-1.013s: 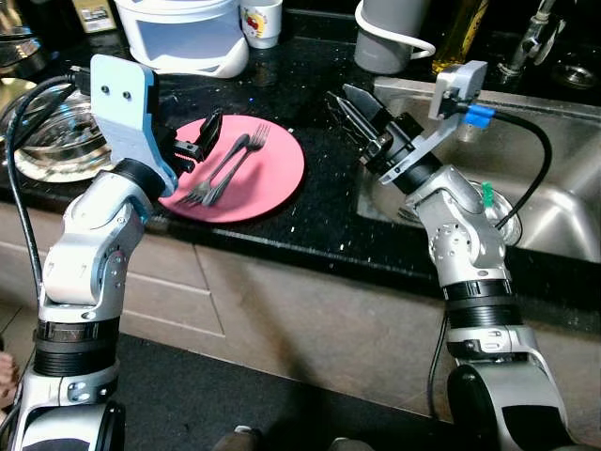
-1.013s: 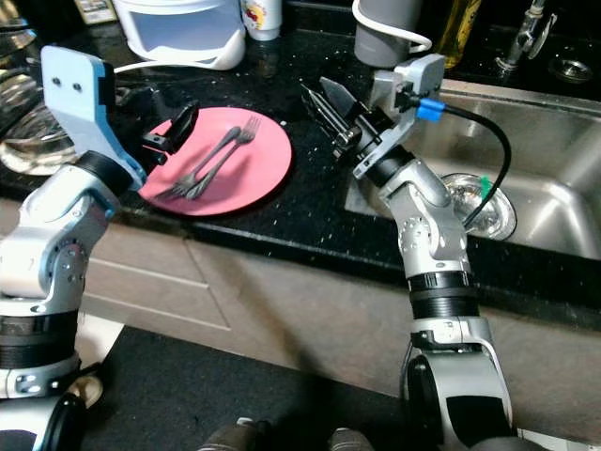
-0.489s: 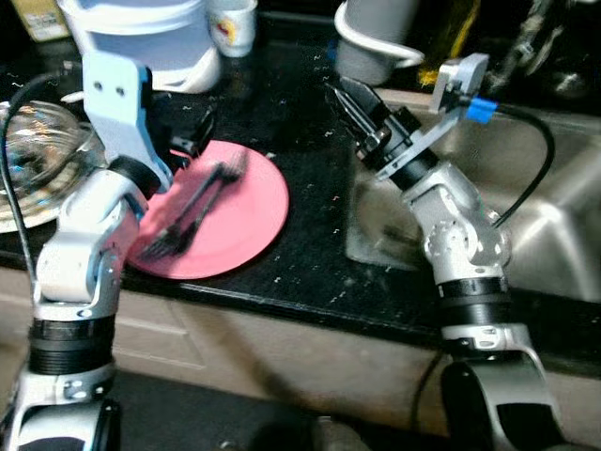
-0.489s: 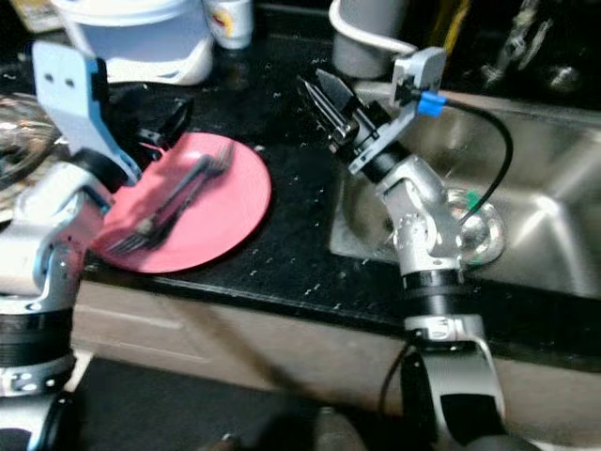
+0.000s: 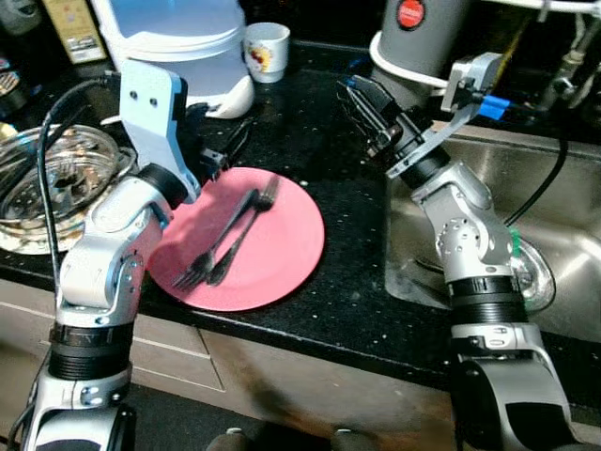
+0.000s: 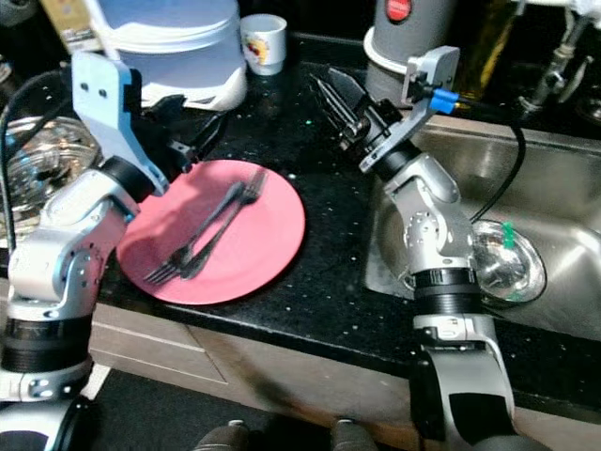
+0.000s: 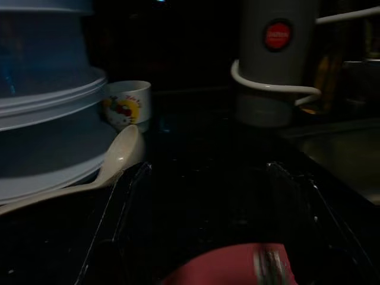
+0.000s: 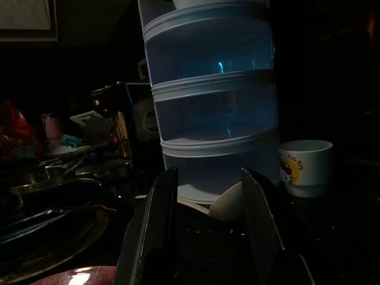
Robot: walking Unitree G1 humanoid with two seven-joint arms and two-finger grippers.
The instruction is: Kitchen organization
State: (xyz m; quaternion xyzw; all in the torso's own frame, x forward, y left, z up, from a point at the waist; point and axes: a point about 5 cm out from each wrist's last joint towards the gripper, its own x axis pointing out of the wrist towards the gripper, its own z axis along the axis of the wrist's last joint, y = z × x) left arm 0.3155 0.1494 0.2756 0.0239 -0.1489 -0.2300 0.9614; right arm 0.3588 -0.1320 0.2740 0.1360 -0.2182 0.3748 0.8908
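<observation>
Two metal forks (image 5: 230,240) lie on round pink plate (image 5: 282,258); left claw (image 5: 230,141) w/ fingers apart above its far edge, right claw (image 5: 366,108) fingers apart, further right.

You have a steel sink (image 5: 563,216) on the right of the black counter (image 5: 347,282), with a green-tipped strainer (image 6: 505,263) in its drain; beyond the sink stands a silver faucet (image 6: 554,56).

Home kitchen — black counter (image 5: 347,282), steel sink (image 5: 563,235).
</observation>
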